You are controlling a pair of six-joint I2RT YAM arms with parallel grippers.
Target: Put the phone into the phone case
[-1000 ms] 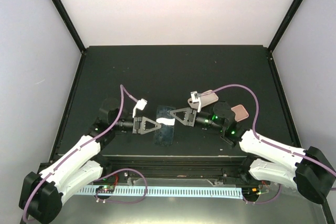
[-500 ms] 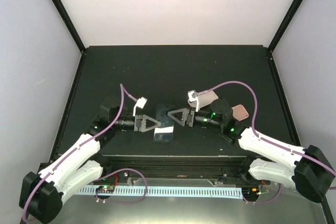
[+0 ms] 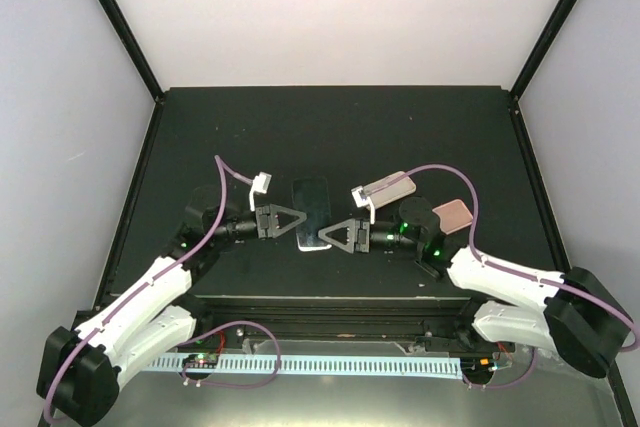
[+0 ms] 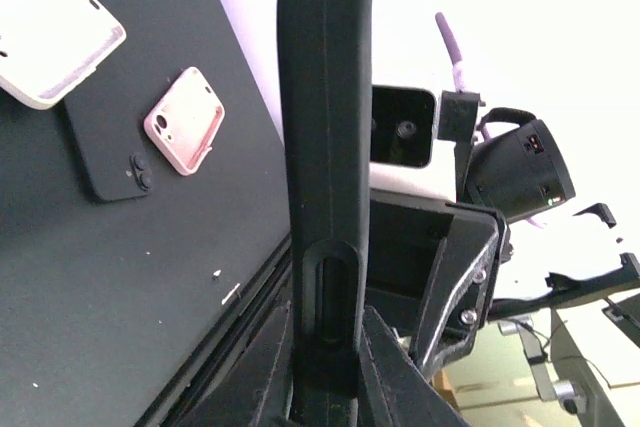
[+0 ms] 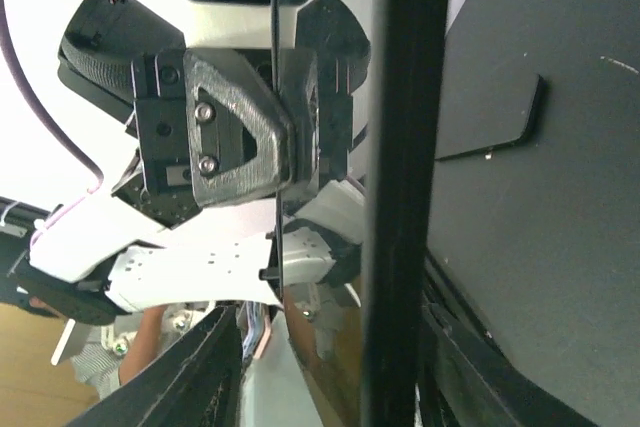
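Note:
A dark slab (image 3: 312, 209) hangs above the table between both arms. Edge-on in the left wrist view it is a thick matte black phone case (image 4: 325, 97) with a slot cut in its side. My left gripper (image 3: 298, 219) (image 4: 328, 347) is shut on its end. The right wrist view shows the same black edge (image 5: 400, 147) with a glossy reflecting face, which looks like the phone. I cannot tell how deep the phone sits. My right gripper (image 3: 326, 237) (image 5: 325, 362) stands open around the slab's lower corner, one finger (image 5: 205, 367) well apart from it.
A whitish case (image 3: 390, 188) (image 4: 50, 37), a pink case (image 3: 457, 213) (image 4: 185, 119) and a flat black phone-shaped piece (image 4: 110, 162) (image 5: 490, 127) lie on the black table (image 3: 330, 137) at the right. The table's front edge runs just below both grippers.
My right gripper has opened, let go of the slab and shifted down and left. The left gripper has carried the slab farther back, and it now shows as a dark rectangle.

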